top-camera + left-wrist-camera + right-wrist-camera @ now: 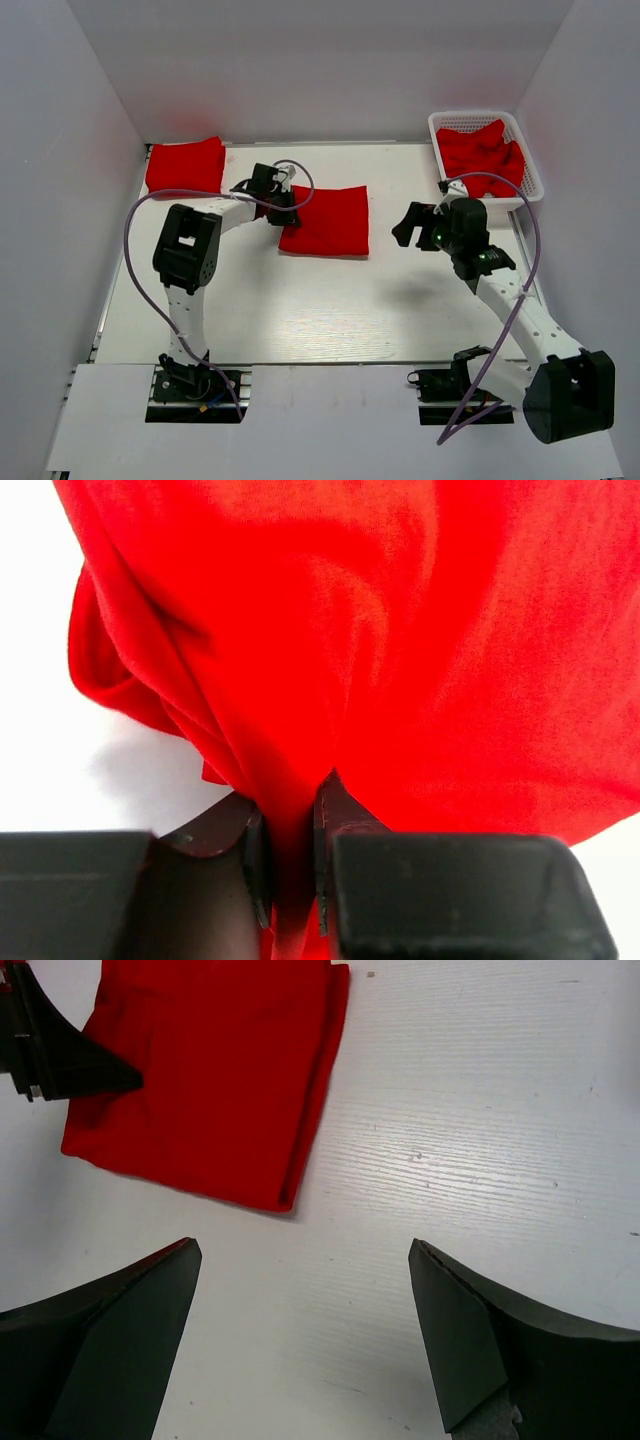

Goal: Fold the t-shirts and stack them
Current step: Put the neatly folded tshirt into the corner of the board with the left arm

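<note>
Top external: basket [470, 121] holds crumpled t-shirts [485, 155]; L fingers [222, 832] pinch folded t-shirt [328, 222].

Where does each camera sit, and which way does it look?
Top external: above and behind, looking down on the table; left arm, right arm and basket show.
Left wrist: on the left arm, looking along the left gripper, shut on the folded t-shirt.
Right wrist: on the right arm, looking down past the open right gripper at the table.
Shared: all three show that folded t-shirt.
</note>
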You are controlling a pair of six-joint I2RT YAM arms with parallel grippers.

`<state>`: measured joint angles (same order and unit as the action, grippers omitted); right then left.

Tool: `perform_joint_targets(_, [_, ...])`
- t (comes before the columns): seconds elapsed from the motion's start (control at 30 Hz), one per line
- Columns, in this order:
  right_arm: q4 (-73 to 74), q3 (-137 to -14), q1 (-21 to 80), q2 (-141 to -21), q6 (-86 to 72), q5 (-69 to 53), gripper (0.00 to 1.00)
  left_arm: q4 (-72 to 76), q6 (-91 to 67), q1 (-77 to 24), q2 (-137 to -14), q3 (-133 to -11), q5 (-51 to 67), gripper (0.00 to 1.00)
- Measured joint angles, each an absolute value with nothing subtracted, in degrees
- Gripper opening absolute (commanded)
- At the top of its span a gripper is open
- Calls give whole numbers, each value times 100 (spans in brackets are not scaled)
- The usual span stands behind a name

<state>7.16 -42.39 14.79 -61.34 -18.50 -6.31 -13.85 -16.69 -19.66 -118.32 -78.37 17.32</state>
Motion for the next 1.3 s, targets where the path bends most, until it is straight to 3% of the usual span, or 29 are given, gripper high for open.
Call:
perform_joint_targets(0.73, [810, -4209, 1474, -5747, -1625, -425, 90, -3546, 1212, -1505, -12217, -11076, 718, 0])
perform_joint_targets(1.3, [569, -4209, 1474, -5693, -1756, -167, 90, -4042, 2154, -513, -12215, -12293, 366, 0])
